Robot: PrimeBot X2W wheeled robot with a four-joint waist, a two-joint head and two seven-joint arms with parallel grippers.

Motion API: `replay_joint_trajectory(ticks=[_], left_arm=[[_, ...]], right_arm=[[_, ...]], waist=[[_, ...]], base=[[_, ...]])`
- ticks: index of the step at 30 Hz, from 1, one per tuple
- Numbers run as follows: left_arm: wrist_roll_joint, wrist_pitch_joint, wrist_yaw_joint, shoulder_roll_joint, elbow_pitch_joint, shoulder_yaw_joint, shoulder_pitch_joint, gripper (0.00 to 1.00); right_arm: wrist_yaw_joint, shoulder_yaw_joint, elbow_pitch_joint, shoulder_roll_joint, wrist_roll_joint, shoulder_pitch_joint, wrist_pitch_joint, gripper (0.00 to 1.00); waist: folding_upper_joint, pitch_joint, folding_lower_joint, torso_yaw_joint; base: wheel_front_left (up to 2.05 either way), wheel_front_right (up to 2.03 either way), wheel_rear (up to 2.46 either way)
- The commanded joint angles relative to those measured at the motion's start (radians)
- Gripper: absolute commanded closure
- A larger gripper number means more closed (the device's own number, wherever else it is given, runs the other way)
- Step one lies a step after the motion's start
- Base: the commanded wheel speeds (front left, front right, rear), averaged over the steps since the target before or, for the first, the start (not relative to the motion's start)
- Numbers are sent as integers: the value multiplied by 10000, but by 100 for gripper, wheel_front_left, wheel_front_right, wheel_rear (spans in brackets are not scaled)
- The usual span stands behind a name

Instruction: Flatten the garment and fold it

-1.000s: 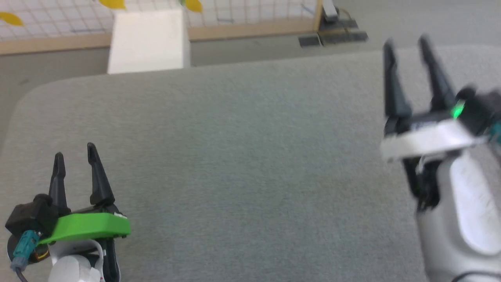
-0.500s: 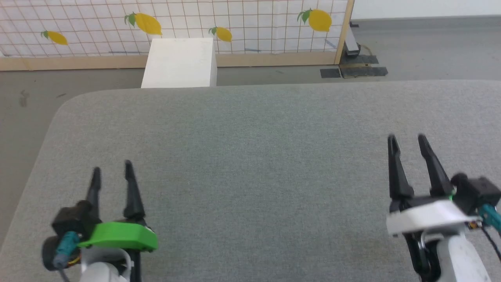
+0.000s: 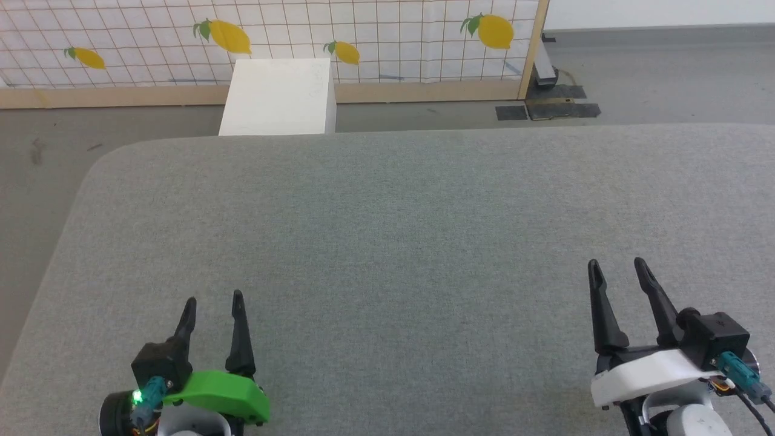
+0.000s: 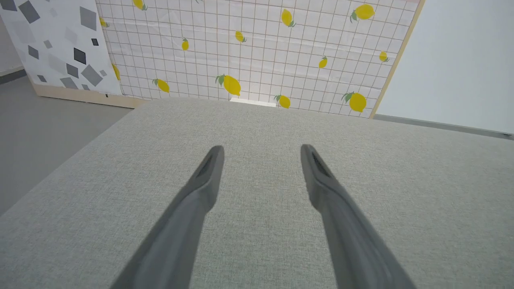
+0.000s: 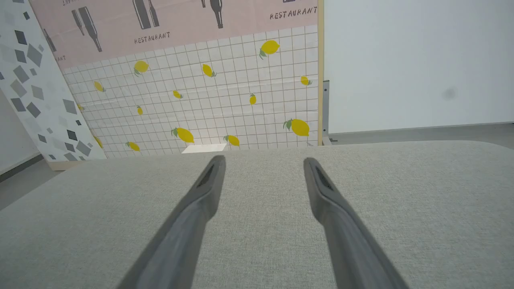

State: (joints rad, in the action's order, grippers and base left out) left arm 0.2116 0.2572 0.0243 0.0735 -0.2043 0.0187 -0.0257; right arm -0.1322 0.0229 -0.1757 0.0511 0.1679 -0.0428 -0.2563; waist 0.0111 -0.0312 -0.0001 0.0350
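The red shorts are out of view. A grey fabric-covered table spreads before me. My left gripper rests at the lower left of the head view, open, with nothing between its fingers. At the lower right my right gripper stands open and holds nothing. In the left wrist view the left gripper points across bare grey cloth. The right gripper does the same in the right wrist view.
A white box stands on the floor just past the table's far edge. Behind it runs a lemon-print tiled panel with a wooden frame. Dark floor plates lie at the back right. The table's left corner is rounded.
The head camera tilted up a second ago, then held. Both grippers have drawn back toward me, lower in the view, staying open.
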Motion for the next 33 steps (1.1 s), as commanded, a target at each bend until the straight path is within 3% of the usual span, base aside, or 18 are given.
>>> replay_joint_trajectory(ticks=[1,15,16,33], left_arm=[[-100,43,68,-22,-70,31,130,0],[-108,44,2,-104,-203,74,28,0],[-39,-4,31,-67,-205,65,22,100],[-256,-277,2,-84,33,30,46,100]], right_arm=[[15,-45,-68,-8,-7,101,-54,0],[15,-81,-273,-8,224,45,-54,0],[0,-75,-249,0,180,3,6,100],[2,-93,-34,-1,-16,48,278,100]], waist=[[-111,-27,1,1],[-111,-152,1,12],[0,-151,1,10],[-12,-103,1,-29]], base=[[0,0,0],[0,0,0],[0,0,0],[0,0,0]])
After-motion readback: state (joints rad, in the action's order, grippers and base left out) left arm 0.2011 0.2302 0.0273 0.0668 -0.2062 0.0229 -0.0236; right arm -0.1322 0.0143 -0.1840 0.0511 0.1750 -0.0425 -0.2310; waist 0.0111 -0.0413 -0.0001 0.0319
